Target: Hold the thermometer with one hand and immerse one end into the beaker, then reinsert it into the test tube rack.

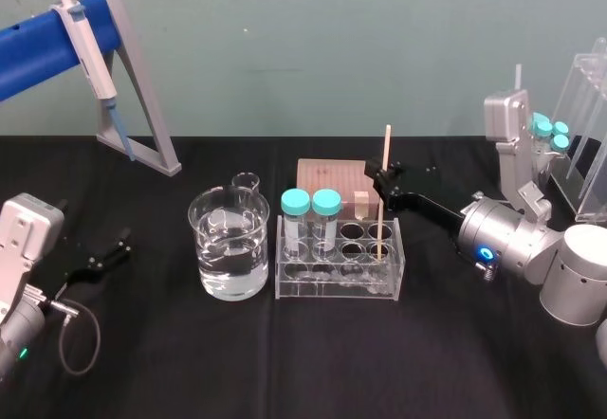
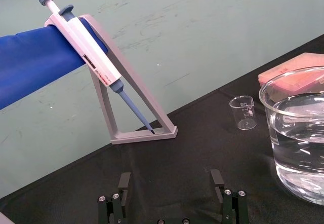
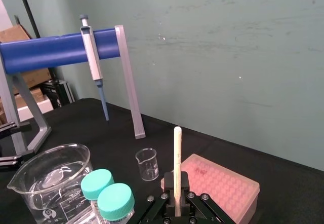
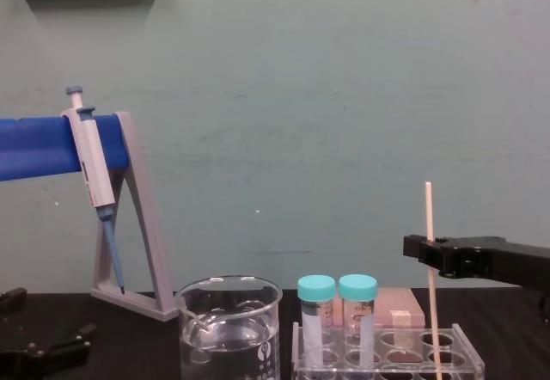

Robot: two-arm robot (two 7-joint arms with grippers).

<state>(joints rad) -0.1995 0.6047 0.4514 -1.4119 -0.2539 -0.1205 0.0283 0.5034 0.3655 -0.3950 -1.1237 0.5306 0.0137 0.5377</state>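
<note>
1. At the near left, the left gripper (image 1: pixel 102 256) lies parked on the black cloth (image 1: pixel 142 372). Its fingers (image 2: pixel 124 183) are spread wide with nothing between them.
2. Farther in, the beaker (image 1: pixel 229 248) stands at mid-table, well over half full of clear water. The test tube rack (image 1: pixel 332 293) sits just beside it, on the robot's right.
3. Two teal-capped tubes (image 1: pixel 311 203) fill holes at the rack's left end, the end next to the beaker. The thermometer (image 1: pixel 384 191) stands upright in a hole at the rack's right end, with its foot down in the rack.
4. The right gripper (image 1: pixel 384 174) reaches in from the right at a height above the rack. It is clamped on the thermometer partway up, and the top of the rod shows above the fingers.
5. The beaker lies to the robot's left of the held rod, and the capped tubes stand between them. The rod's long axis is vertical. The next move therefore looks like a straight lift until the foot clears the rack and the caps, then a carry leftward and a descent into the water. The left arm is nearer the beaker, but the right arm has the grip.
6. Behind the rack sit a pink tip box (image 1: pixel 327 177) and a small beaker (image 1: pixel 246 183).
7. At the far left, a pipette (image 1: pixel 90 45) hangs on its stand (image 1: pixel 147 116).
</note>
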